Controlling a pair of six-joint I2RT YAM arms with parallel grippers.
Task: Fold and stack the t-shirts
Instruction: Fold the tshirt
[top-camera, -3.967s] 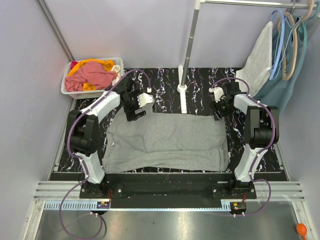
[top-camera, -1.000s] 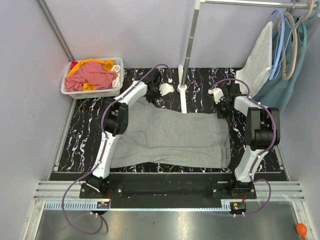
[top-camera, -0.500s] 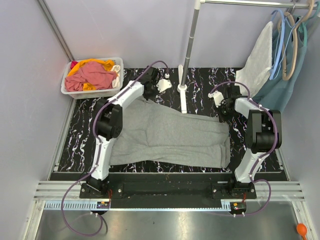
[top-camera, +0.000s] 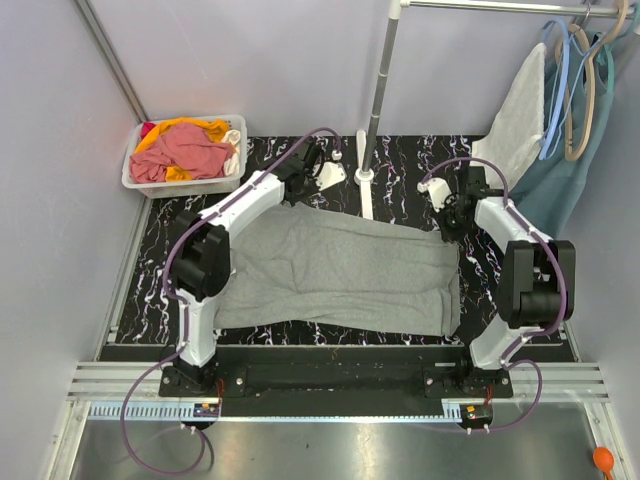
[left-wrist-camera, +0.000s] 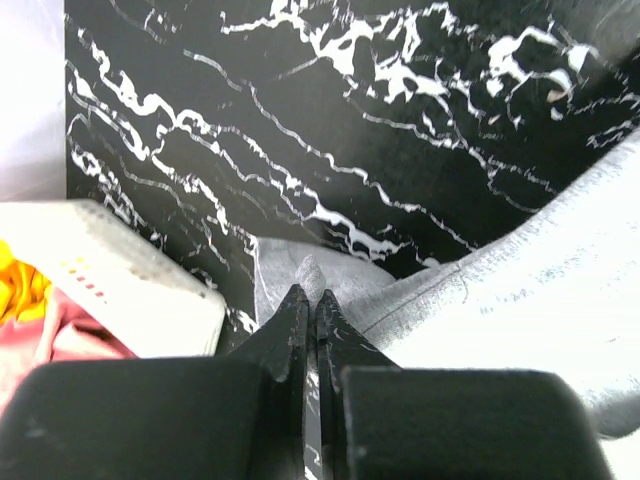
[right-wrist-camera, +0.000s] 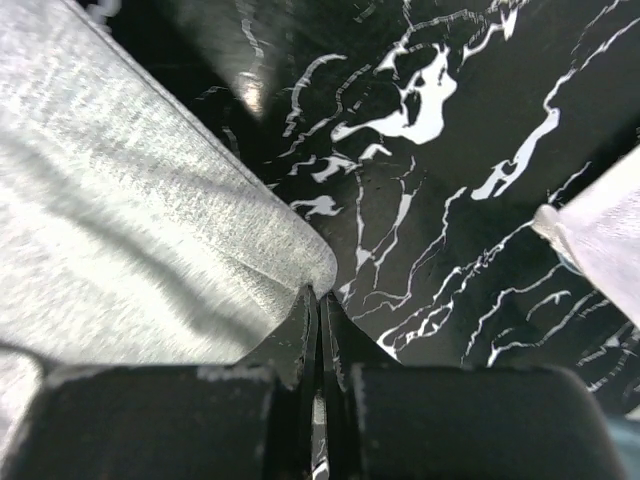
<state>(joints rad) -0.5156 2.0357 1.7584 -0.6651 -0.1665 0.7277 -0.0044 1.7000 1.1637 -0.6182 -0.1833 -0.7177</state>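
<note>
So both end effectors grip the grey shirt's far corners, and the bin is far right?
No: the bin is at far left, per the top view. The left end effector and right end effector do grip the shirt at its far corners.

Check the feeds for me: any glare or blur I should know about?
Top view: sharp, evenly lit. Left wrist: the left pincer is a dark blur up close, the bin washed out. Right wrist: a glare spot on the table, the shirt overexposed and soft.

Grey t-shirt (top-camera: 340, 265), black-white marbled table (top-camera: 400, 160)
</note>
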